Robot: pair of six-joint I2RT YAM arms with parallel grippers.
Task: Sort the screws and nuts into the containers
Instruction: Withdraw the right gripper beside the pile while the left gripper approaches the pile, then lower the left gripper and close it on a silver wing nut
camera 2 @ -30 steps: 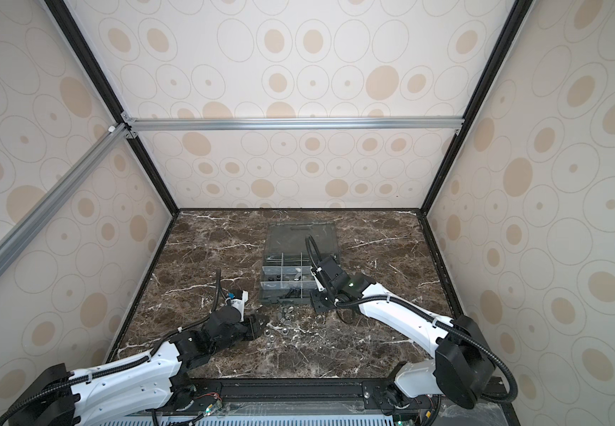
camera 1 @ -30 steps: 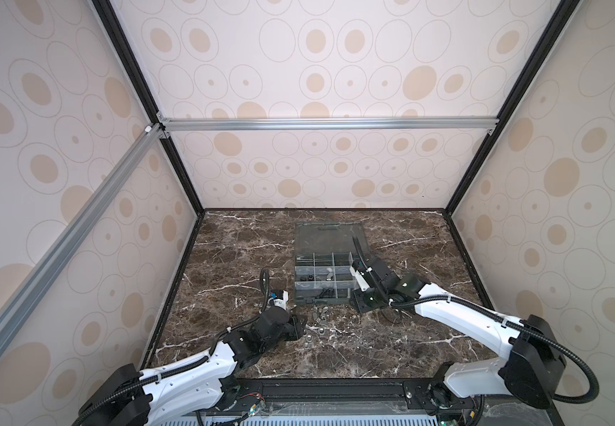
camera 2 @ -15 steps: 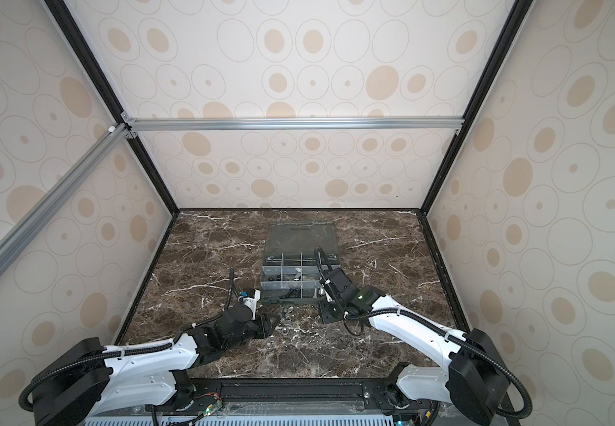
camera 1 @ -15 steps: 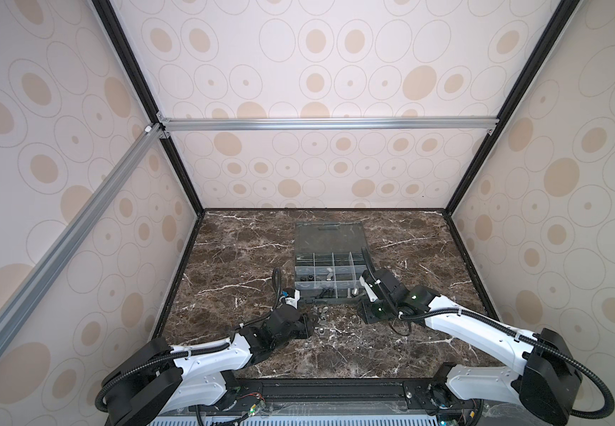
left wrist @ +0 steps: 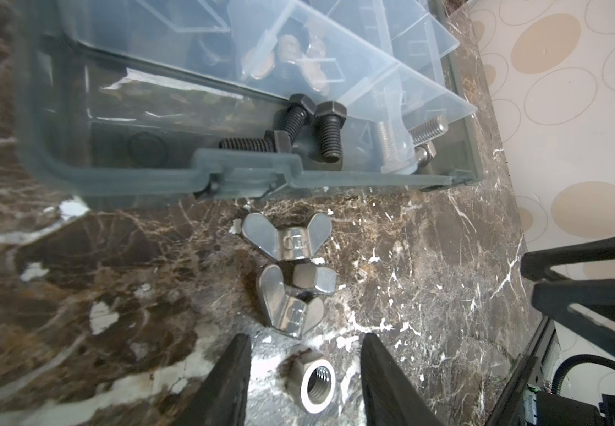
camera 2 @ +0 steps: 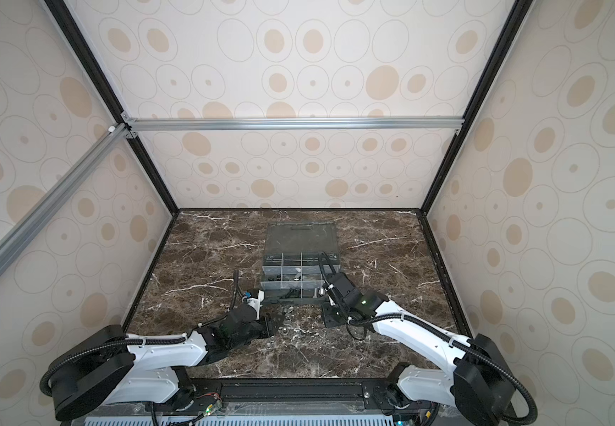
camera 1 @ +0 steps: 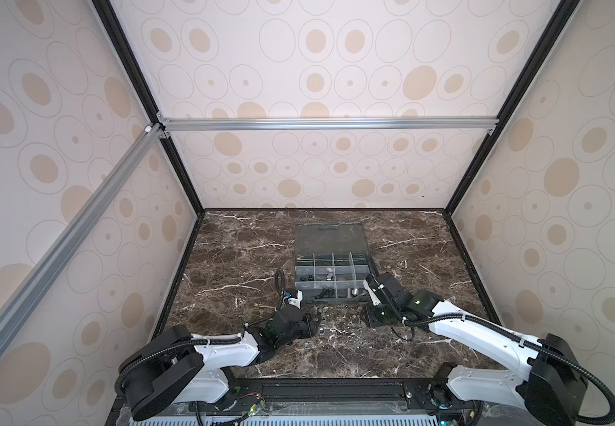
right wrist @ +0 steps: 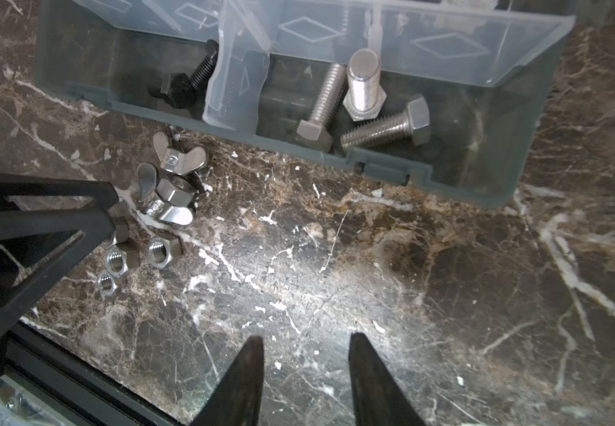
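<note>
the left hand [left wrist: 305,341] stands open, low over the surface [left wrist: 427,287], a silver hex nut [left wrist: 311,380] between its fingers, not gripped. i would close squarely on its flats, clear of the wing nuts [left wrist: 286,241] just beyond. the right hand [right wrist: 306,343] is open and empty. farther off, screws [left wrist: 326,129] lie in the containers [left wrist: 247,177]. the wing nuts' stamps are not legible.

screws [right wrist: 383,127]: black, silver, lying in front containers [right wrist: 475,191] | nuts [right wrist: 160,250]: clustered just outside

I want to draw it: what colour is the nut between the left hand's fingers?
Shiny silver nut, clearest in the left wrist view.
</note>
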